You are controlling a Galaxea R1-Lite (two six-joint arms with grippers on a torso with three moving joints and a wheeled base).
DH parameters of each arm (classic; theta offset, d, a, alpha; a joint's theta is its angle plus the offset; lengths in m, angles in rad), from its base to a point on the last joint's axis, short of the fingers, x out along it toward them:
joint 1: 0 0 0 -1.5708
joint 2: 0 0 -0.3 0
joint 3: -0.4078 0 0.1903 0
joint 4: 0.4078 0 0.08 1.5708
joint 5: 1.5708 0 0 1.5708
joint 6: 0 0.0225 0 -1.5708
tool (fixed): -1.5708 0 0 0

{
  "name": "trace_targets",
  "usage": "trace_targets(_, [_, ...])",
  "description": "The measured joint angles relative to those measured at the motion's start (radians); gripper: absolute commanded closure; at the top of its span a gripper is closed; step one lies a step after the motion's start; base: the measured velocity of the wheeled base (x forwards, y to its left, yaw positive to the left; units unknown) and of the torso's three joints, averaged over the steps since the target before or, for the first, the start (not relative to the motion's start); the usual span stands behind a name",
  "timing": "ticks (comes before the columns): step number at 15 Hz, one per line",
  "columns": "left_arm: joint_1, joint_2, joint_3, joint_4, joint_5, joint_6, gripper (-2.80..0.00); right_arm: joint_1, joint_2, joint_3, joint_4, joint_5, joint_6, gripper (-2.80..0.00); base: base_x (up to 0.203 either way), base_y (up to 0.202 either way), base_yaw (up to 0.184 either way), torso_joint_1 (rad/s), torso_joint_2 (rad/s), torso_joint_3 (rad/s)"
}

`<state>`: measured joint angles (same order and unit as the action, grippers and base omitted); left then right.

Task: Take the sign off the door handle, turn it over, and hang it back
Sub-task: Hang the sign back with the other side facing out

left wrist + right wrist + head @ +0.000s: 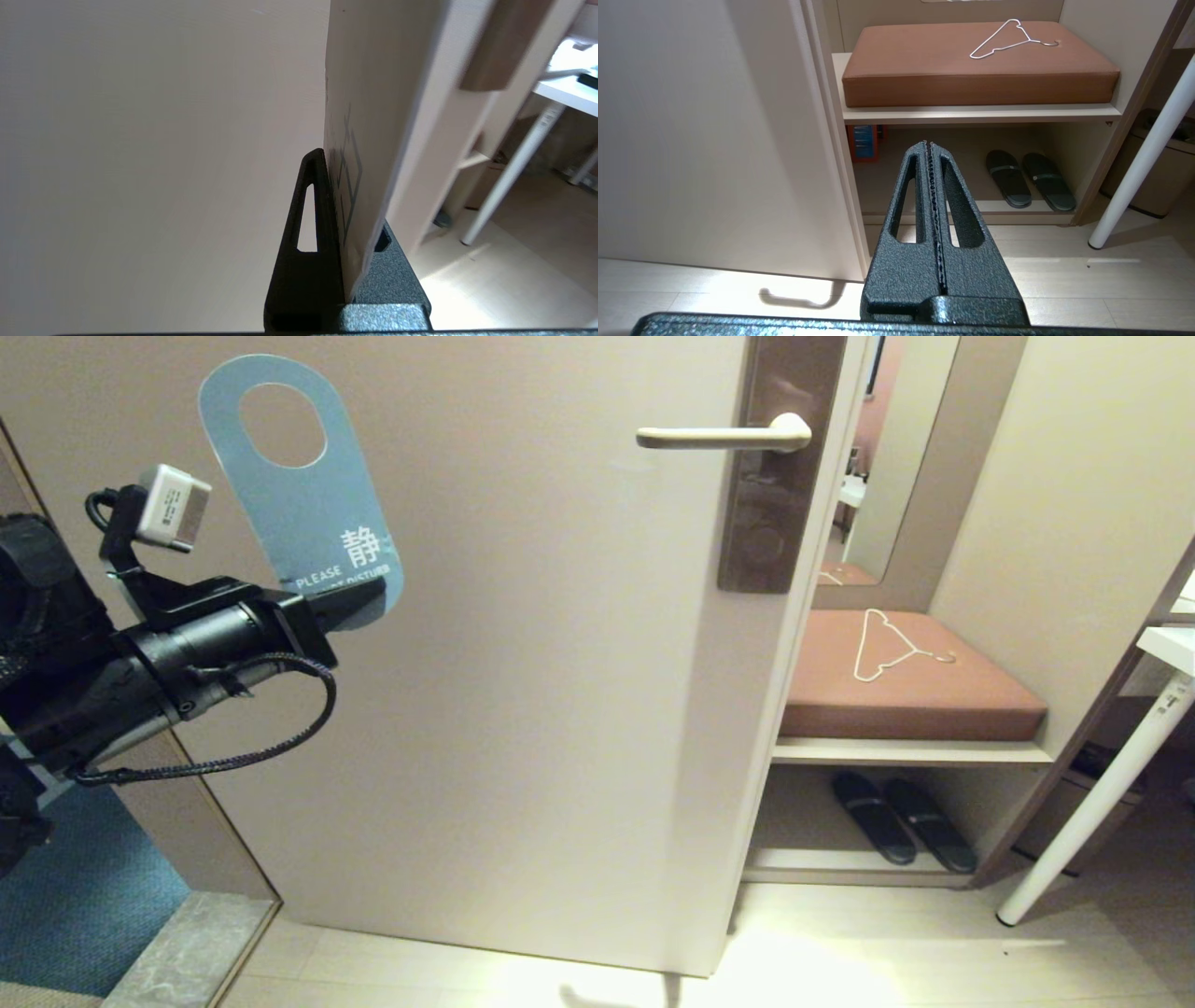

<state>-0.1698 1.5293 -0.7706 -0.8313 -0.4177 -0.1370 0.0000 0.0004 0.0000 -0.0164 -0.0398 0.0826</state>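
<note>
The sign is a blue-grey door hanger with an oval hole at its top and white lettering near its lower end. It is held up in front of the door at the upper left, tilted, well left of the door handle. My left gripper is shut on the sign's lower end. In the left wrist view the sign stands edge-on between the jaws, pale side showing. The handle is bare. My right gripper is shut and empty, low, pointing at the shelf unit; it is out of the head view.
The beige door fills the middle. Right of it is a shelf with a brown cushion, a white wire clothes hanger on it, and black slippers below. A white table leg stands at the far right.
</note>
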Motion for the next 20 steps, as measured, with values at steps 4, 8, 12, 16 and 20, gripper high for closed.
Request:
trace_targets(4, [-0.123,0.024,-0.017,0.004,0.064,0.0,0.0,0.0,0.0,0.0,0.0,0.0,0.0,0.0,0.0,0.0,0.0,0.0,0.0,0.0])
trace_targets(8, [-0.197,0.097,-0.138,0.031,0.115,0.0,0.0,0.0,0.0,0.0,0.001,0.001,0.0,0.0,0.0,0.0,0.0,0.0,0.0,0.0])
trace_targets(12, [-0.238,0.183,-0.276,0.083,0.118,0.002,0.0,0.0,0.0,0.0,0.0,0.0,0.0,0.0,0.0,0.0,0.0,0.0,0.0,0.0])
trace_targets(16, [-0.285,0.275,-0.388,0.111,0.129,0.003,0.0,0.0,0.0,0.0,0.0,0.0,0.0,0.0,0.0,0.0,0.0,0.0,0.0,0.0])
trace_targets(20, [-0.309,0.355,-0.472,0.13,0.132,0.009,0.0,0.0,0.0,0.0,0.0,0.0,0.0,0.0,0.0,0.0,0.0,0.0,0.0,0.0])
